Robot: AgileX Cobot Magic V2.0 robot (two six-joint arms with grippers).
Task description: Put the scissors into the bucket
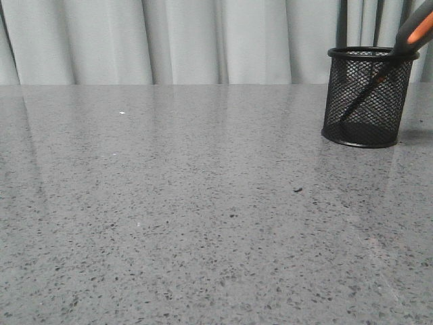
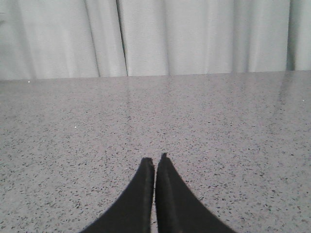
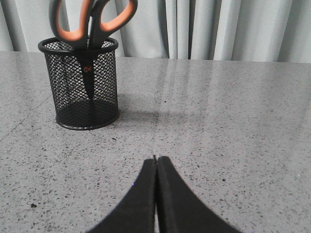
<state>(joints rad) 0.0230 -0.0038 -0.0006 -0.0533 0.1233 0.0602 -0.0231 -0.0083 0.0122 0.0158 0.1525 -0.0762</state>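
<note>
The scissors (image 3: 92, 24) stand blades-down inside the bucket (image 3: 85, 87) on the grey table (image 1: 203, 223), handles above the rim; the front view cuts most of them off. Left gripper (image 2: 155, 162) and right gripper (image 3: 155, 160) are both closed, empty.

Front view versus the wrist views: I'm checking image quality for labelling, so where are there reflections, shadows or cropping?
Front view: the table mirrors the curtain in pale streaks, and the scissors are cropped at the frame edge. Right wrist view: the bucket casts a soft shadow on the table; the scissors show sharply. Left wrist view: even light, faint streaks, closed left gripper dark.
</note>
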